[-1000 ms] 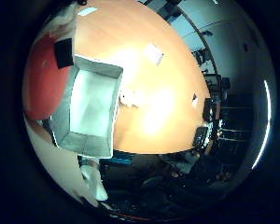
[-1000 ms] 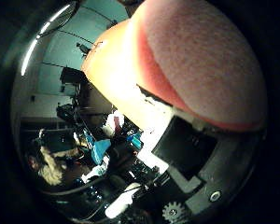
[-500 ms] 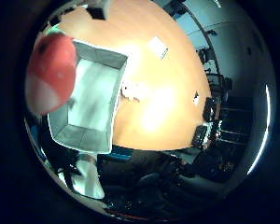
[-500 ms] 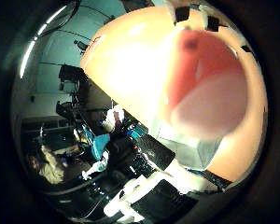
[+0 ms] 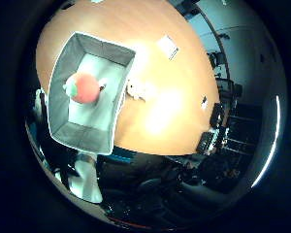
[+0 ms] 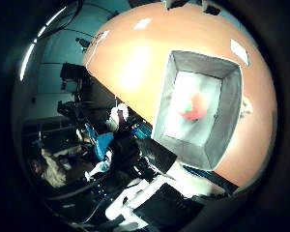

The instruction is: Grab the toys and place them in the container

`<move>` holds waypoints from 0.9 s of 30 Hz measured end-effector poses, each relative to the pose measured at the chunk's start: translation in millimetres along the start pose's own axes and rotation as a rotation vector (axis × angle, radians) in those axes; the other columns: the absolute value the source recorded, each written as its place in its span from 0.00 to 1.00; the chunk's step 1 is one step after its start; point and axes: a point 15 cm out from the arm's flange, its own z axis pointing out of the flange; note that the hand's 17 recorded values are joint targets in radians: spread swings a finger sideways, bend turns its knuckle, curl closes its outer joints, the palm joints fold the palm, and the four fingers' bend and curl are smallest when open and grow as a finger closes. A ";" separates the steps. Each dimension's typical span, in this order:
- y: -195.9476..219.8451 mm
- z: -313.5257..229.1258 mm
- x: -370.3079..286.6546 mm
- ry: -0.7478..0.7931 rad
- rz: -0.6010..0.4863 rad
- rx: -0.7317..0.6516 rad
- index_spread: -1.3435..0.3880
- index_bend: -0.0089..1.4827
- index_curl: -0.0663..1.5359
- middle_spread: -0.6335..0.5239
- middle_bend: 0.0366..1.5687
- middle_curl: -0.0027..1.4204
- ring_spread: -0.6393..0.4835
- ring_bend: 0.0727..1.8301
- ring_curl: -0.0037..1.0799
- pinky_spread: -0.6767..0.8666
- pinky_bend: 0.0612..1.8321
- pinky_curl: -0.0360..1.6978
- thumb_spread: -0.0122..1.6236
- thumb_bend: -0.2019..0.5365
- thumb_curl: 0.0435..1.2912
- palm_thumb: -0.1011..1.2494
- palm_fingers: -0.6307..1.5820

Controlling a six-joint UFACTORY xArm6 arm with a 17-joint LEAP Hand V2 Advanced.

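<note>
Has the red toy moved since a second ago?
Yes. The red toy was close to the palm beside the grey container; it now lies inside on the container's floor.

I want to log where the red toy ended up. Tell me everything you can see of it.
The red toy is a rounded, soft-looking ball shape, red-orange with a small green patch on one side. It lies on the pale floor of the grey container, near the middle, clear of the walls. Nothing grips it. The container stands open-topped on the wooden table.

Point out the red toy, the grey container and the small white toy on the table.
Red round toy (image 5: 86, 88), little finger side view, its middle.
Grey fabric container (image 5: 87, 135), little finger side view, near wall.
Small white toy (image 5: 136, 90), little finger side view, its body.
</note>
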 end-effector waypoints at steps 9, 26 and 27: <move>44.6 -14.4 90.9 0.049 0.114 -0.006 0.53 0.12 0.24 0.51 0.10 0.23 0.69 0.14 0.23 0.70 0.16 0.23 0.66 0.24 0.19 0.46 0.39; 68.1 39.8 205.9 0.165 0.156 -0.018 0.53 0.12 0.23 0.51 0.10 0.23 0.70 0.12 0.23 0.67 0.15 0.20 0.64 0.25 0.20 0.56 0.37; 69.1 56.6 205.3 0.154 0.152 -0.027 0.53 0.12 0.23 0.51 0.10 0.23 0.70 0.12 0.23 0.67 0.15 0.20 0.64 0.25 0.20 0.56 0.37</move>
